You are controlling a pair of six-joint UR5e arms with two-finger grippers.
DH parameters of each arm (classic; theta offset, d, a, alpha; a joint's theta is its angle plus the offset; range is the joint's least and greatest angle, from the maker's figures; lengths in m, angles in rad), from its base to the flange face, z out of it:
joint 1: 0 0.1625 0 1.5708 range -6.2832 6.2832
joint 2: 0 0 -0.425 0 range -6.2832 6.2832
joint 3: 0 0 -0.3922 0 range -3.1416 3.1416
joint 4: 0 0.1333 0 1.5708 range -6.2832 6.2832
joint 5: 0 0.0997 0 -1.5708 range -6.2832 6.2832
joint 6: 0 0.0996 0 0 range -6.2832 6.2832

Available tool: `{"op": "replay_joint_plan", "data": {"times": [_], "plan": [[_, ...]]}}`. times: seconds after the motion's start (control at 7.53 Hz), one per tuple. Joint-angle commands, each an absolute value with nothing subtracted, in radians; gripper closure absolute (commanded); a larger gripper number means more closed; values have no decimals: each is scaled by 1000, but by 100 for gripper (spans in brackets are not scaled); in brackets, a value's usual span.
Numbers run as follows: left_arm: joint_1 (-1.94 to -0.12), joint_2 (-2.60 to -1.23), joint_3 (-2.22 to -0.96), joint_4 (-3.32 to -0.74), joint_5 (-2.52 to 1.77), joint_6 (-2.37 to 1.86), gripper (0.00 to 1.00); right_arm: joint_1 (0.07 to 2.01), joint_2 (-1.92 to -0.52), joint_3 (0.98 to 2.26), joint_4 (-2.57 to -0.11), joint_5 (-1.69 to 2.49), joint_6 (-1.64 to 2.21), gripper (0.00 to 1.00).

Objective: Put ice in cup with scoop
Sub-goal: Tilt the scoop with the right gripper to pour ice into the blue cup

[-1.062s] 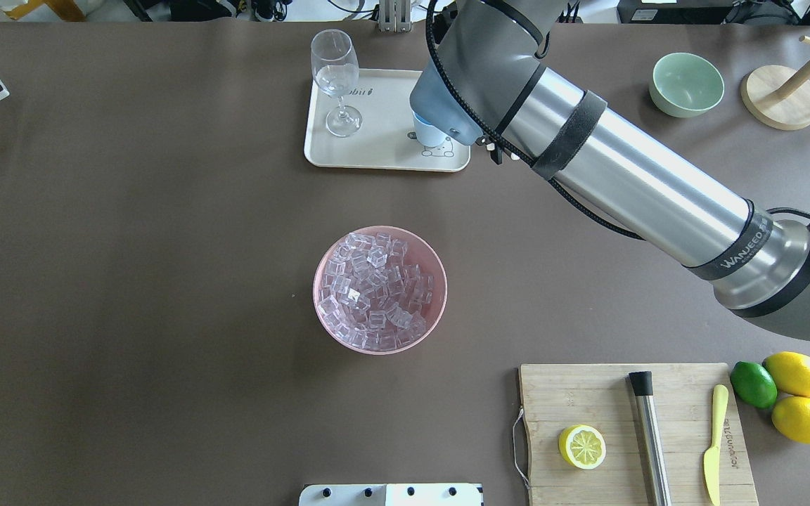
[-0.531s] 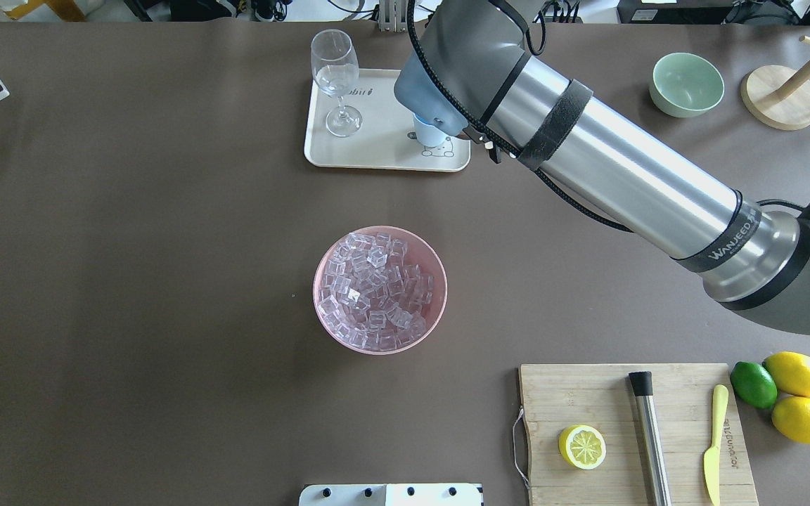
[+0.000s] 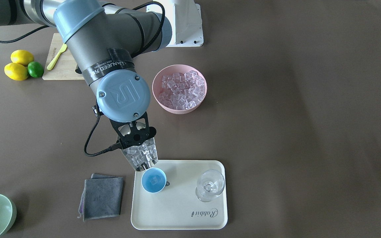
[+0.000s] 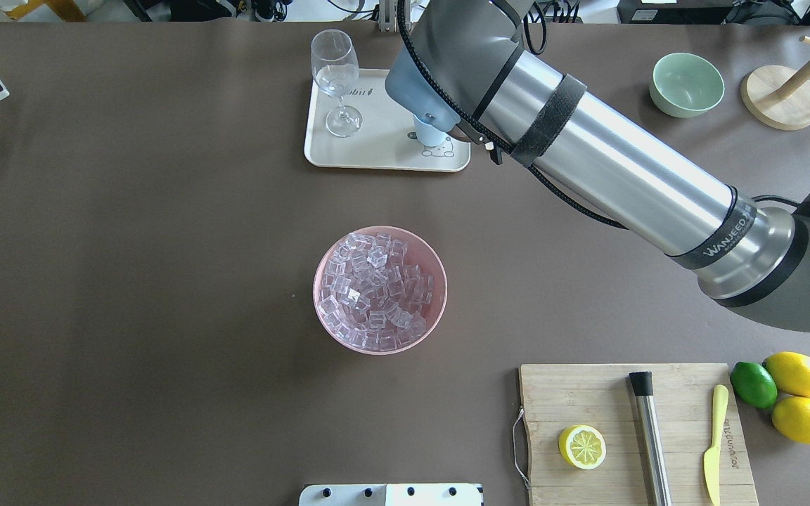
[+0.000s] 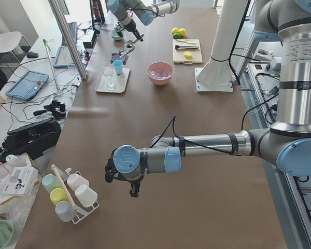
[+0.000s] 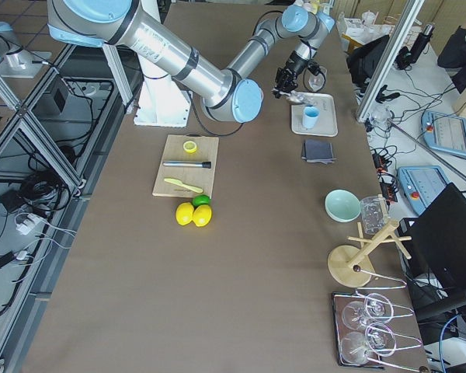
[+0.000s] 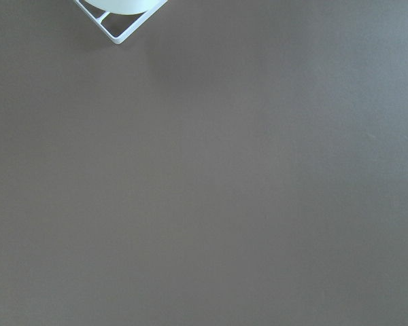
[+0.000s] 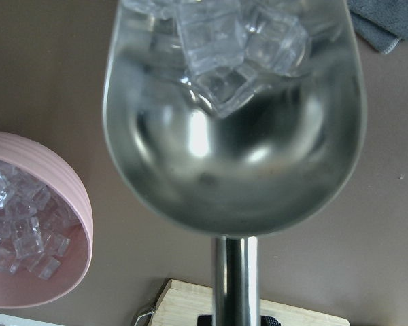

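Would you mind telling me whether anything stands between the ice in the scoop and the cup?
Nothing visible does. The scoop, loaded with ice, has its lip just beside the rim of the open cup. The wine glass stands apart, across the tray.

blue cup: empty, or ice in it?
Not empty: front view shows at least one cube of ice inside the cup; the loaded scoop hangs at its rim.

Beneath my left wrist, plain brown worktop (image 7: 224, 190) fills nearly the whole view; at the top left edge, the corner of a white wire rack (image 7: 115, 39) holds a pale round object (image 7: 119, 5), mostly cropped.
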State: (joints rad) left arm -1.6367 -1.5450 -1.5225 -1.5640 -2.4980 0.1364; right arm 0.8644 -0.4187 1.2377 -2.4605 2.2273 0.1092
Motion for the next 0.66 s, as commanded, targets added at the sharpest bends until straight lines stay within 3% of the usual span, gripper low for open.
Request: {"op": "replay_joint_plan", "data": {"times": [0.0, 0.53], "plan": [[-1643, -1543, -1522, -1563, -2496, 137, 2, 864, -416, 1236, -2476, 2227, 104, 100], [-1652, -1543, -1554, -1559, -2488, 127, 2, 864, -417, 1238, -2480, 2227, 103, 100]]}}
